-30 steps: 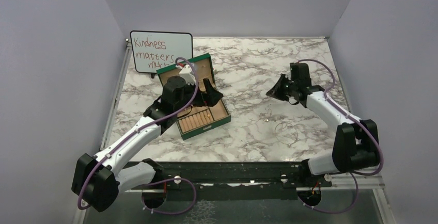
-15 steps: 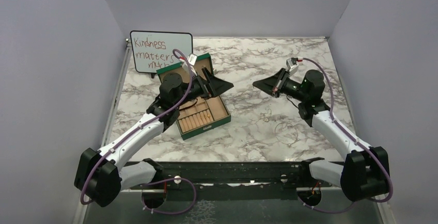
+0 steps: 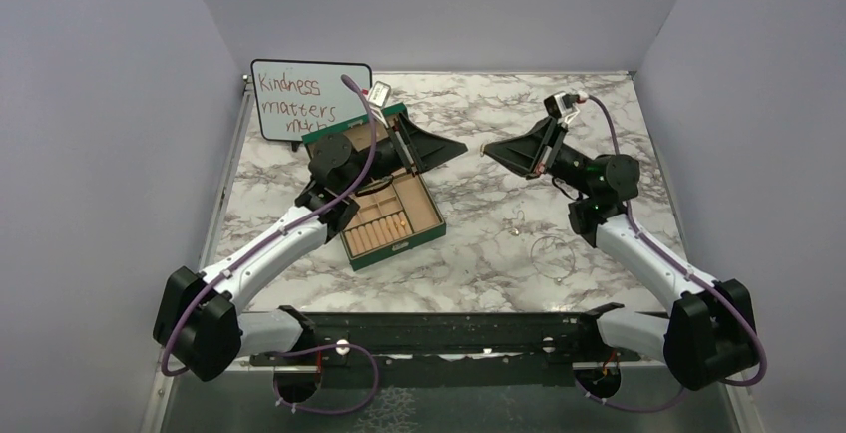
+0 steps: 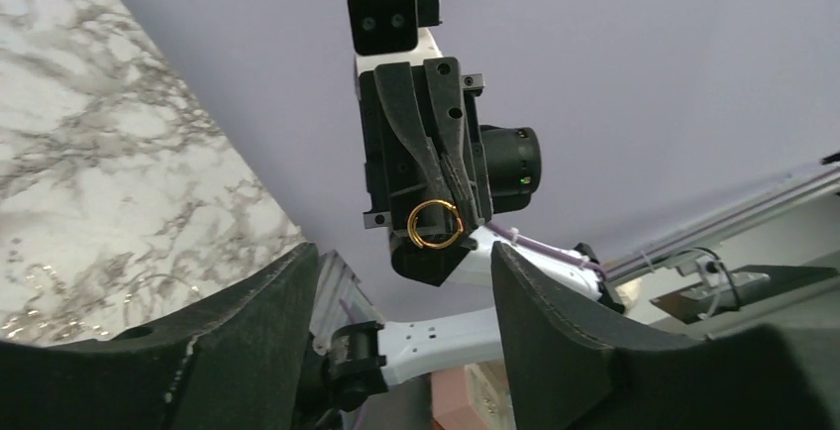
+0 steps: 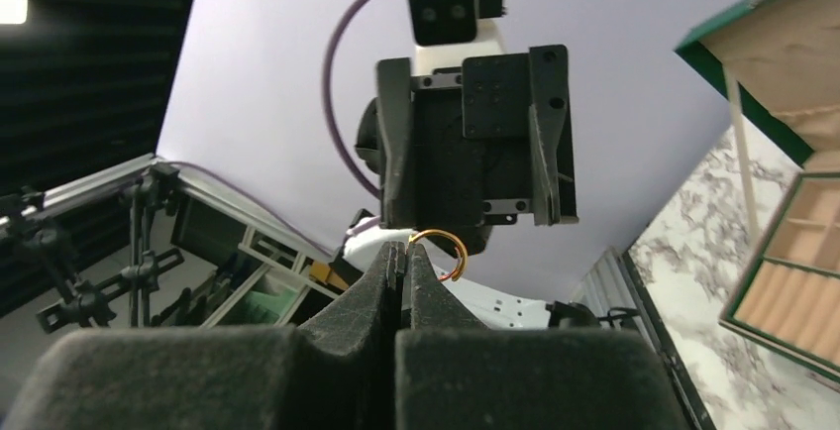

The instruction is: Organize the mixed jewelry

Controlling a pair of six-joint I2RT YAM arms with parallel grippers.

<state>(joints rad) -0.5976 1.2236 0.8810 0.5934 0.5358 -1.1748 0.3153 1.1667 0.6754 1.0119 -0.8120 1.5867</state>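
Note:
My right gripper (image 5: 401, 252) is shut on a small gold ring (image 5: 443, 245), which sticks out beside its tips. It is raised above the table and points left at my left gripper (image 3: 459, 145), tip to tip with a small gap. My left gripper (image 4: 404, 254) is open and empty, and the gold ring (image 4: 434, 224) shows just ahead between its fingers. On the marble below lie more of the mixed jewelry: a thin silver wire loop (image 3: 552, 250) and tiny pieces (image 3: 516, 224). The green box (image 3: 424, 235) with tan compartments lies open under the left arm.
A whiteboard (image 3: 309, 94) with red writing leans at the back left, just behind the box lid. The black rail (image 3: 439, 331) carrying the arm bases runs along the near edge. Purple walls close in the table on three sides.
Both arms rose and swung their grippers to face each other over the table's middle. My left gripper left the box and its jaws narrowed a little. The right stayed shut.

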